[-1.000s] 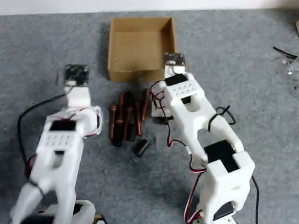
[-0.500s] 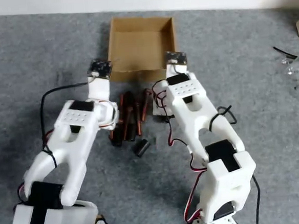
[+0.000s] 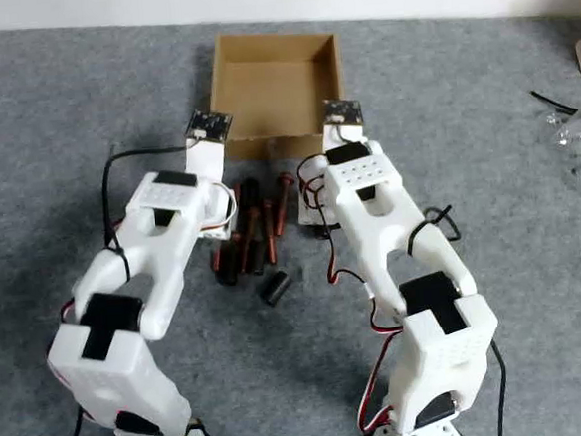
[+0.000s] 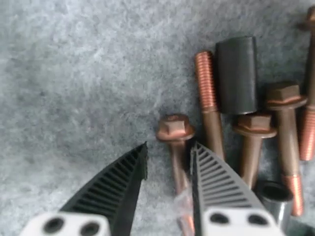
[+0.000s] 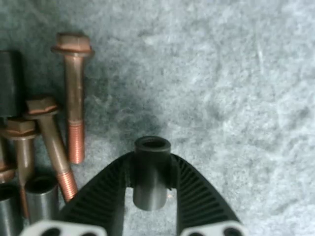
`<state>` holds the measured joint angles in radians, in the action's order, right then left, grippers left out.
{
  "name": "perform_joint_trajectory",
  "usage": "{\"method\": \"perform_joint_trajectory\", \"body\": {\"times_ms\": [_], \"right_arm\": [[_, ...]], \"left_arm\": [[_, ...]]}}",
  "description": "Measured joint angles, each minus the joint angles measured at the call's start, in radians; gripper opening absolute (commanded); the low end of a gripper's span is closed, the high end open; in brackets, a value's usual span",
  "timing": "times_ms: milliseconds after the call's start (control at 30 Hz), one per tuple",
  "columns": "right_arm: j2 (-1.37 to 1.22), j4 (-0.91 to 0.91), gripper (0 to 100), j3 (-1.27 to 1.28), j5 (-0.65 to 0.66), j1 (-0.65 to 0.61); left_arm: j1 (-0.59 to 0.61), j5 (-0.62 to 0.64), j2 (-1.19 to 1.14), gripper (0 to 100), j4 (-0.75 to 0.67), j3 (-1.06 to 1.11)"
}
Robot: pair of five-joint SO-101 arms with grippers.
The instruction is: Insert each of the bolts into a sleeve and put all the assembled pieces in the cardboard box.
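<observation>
Several copper bolts [image 3: 256, 225] and dark sleeves lie in a pile on the grey carpet between my two arms, just in front of the cardboard box [image 3: 276, 84]. My left gripper [image 4: 169, 150] is open, its fingers on either side of one bolt [image 4: 175, 132] at the pile's edge. A black sleeve [image 4: 236, 73] lies among the neighbouring bolts. On the other side of the pile, my right gripper [image 5: 151, 160] is shut on an upright black sleeve [image 5: 150, 187], with more bolts [image 5: 73, 88] beside it.
One loose black sleeve [image 3: 275, 286] lies on the near side of the pile. A clear object and a thin cable [image 3: 574, 133] sit at the far right. The carpet [image 3: 45, 125] spreads out to the left of the box.
My left arm has swung in from the left and stretched forward, bringing its gripper over the bolt pile. The right arm has stayed put with its sleeve.
</observation>
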<state>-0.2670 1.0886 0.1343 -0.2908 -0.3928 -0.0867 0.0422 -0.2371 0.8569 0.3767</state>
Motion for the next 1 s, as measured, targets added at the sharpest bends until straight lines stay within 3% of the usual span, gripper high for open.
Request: {"method": "perform_joint_trajectory", "body": {"times_ms": [733, 867, 1000], "right_arm": [[0.0, -0.003, 0.4, 0.0, 0.0, 0.0], [0.0, -0.003, 0.4, 0.0, 0.0, 0.0], [0.0, -0.003, 0.4, 0.0, 0.0, 0.003]], "left_arm": [[0.0, 0.005, -0.017, 14, 0.083, -0.037], [0.0, 0.005, -0.017, 0, 0.115, -0.043], [-0.012, 0.005, -0.018, 1, 0.133, -0.043]]}}
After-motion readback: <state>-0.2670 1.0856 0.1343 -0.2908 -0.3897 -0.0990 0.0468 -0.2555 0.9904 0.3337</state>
